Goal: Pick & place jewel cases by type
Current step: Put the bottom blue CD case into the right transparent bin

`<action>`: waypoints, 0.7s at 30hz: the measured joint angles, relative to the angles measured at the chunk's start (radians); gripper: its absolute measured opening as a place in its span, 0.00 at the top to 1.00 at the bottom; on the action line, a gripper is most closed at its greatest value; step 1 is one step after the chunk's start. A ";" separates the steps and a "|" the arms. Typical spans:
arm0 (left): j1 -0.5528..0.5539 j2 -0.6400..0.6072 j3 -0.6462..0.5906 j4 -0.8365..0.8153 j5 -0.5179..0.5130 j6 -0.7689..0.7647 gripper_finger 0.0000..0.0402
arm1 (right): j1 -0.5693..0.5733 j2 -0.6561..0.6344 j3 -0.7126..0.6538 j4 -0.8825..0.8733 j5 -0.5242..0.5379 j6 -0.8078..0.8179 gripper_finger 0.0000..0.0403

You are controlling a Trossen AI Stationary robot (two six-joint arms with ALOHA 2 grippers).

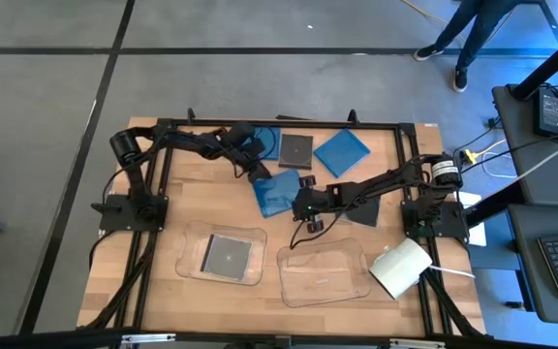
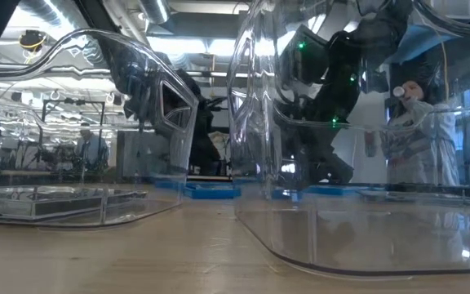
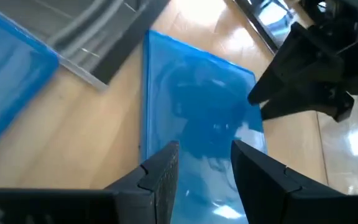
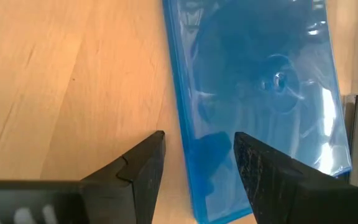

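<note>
A translucent blue jewel case (image 1: 281,192) lies flat on the wood at the table's middle. My left gripper (image 1: 260,176) stands open at its far left corner; in the left wrist view the case (image 3: 197,93) fills the gap between my open fingers (image 3: 204,149). My right gripper (image 1: 305,202) stands open at the case's right side, with the case's long edge (image 4: 182,124) running between its fingers (image 4: 197,137). Two more blue cases (image 1: 342,152) (image 1: 264,136) and a dark case (image 1: 295,147) lie at the far side. My left gripper hovers low over the blue case, slanting down from the far left; I cannot tell whether its fingertips (image 3: 166,162) touch it. My right gripper slants down from the right with one finger (image 4: 260,162) over the case and the other over bare wood; I cannot tell whether it touches.
Two clear shallow trays stand near the front: the left one (image 1: 190,267) holds a dark case (image 1: 229,254), and the right one (image 1: 323,276) stands beside a white object (image 1: 400,269). Another dark case (image 1: 364,211) lies under my right arm. A black frame (image 1: 356,124) rims the table.
</note>
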 joint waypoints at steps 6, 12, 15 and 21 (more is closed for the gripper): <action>0.006 -0.012 0.004 -0.082 -0.176 0.090 0.64 | 0.000 0.000 0.000 0.000 0.000 -0.001 0.51; 0.002 -0.012 0.004 -0.122 -0.170 0.099 0.64 | 0.000 0.000 -0.001 0.002 0.005 -0.004 0.51; -0.001 0.001 0.005 -0.142 -0.170 0.096 0.64 | -0.003 0.000 -0.001 0.003 0.008 -0.002 0.51; -0.018 0.056 0.008 -0.135 -0.168 0.095 0.64 | -0.003 0.001 -0.001 0.009 0.010 -0.011 0.51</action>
